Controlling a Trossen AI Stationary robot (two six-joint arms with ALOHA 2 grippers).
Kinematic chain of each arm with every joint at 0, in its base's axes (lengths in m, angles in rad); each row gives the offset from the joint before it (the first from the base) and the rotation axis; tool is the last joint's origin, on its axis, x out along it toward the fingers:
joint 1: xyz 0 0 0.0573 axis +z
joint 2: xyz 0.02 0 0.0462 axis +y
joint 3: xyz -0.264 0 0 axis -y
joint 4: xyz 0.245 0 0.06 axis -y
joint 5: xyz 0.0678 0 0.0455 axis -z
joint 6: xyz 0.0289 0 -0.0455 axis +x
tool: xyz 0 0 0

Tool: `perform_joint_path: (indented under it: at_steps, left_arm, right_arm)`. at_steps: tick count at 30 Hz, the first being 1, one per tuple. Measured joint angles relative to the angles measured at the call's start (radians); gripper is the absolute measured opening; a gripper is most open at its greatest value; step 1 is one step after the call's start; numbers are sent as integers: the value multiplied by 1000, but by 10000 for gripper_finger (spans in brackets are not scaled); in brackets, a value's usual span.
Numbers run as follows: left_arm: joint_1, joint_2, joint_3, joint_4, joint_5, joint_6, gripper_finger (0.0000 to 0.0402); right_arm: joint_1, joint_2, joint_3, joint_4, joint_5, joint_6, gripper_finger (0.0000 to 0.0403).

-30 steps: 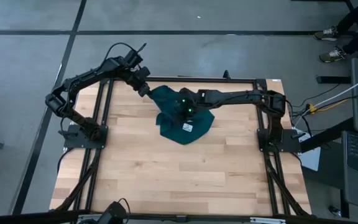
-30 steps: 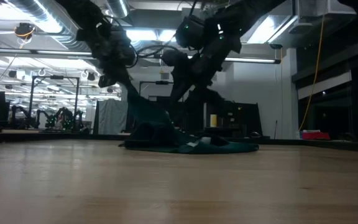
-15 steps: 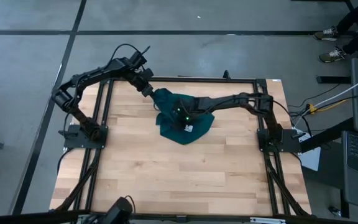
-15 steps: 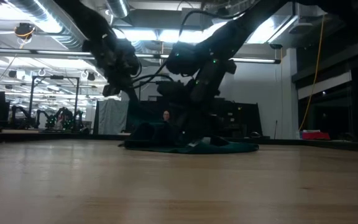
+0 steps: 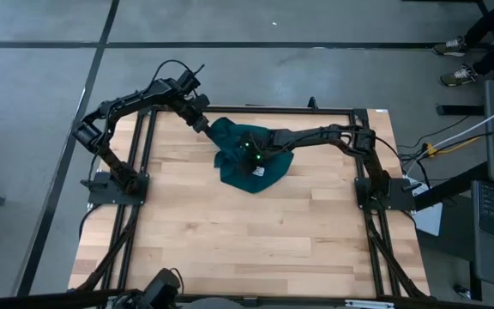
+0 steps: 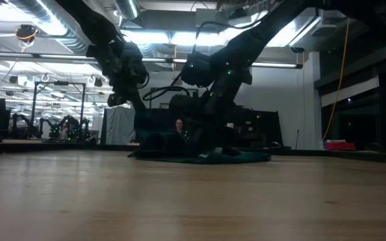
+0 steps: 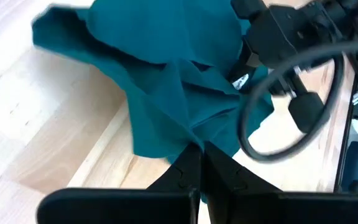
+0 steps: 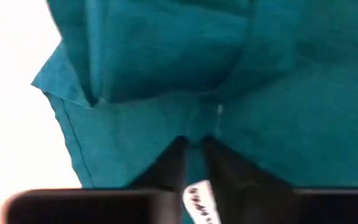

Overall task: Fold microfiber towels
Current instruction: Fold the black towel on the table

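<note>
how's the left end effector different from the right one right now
The left end effector pinches the towel at its far corner, lifting it; the right end effector presses into the towel's middle by the white tag. The left arm bends sharply; the right stretches long. Both fingers nearly meet on cloth.

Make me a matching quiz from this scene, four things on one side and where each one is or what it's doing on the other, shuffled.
1. left gripper
2. right gripper
3. towel
4. tag

A. white, near the towel's middle
B. crumpled on the table
C. holds the towel's far corner
D. pinches the towel beside the tag

Pairs: 1-C, 2-D, 3-B, 4-A
</note>
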Motion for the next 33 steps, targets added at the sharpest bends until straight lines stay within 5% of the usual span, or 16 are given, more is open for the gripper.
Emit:
perform_joint_path:
  at_steps: [5, 33]
  left_arm:
    - [16, -1, 0, -37, 1, 37, 2]
    - [50, -36, 0, -47, 16, 35, 2]
  right_arm:
    - [-6, 9, 0, 6, -24, -1, 5]
    - [-164, -366, -6, -129, -53, -24, 0]
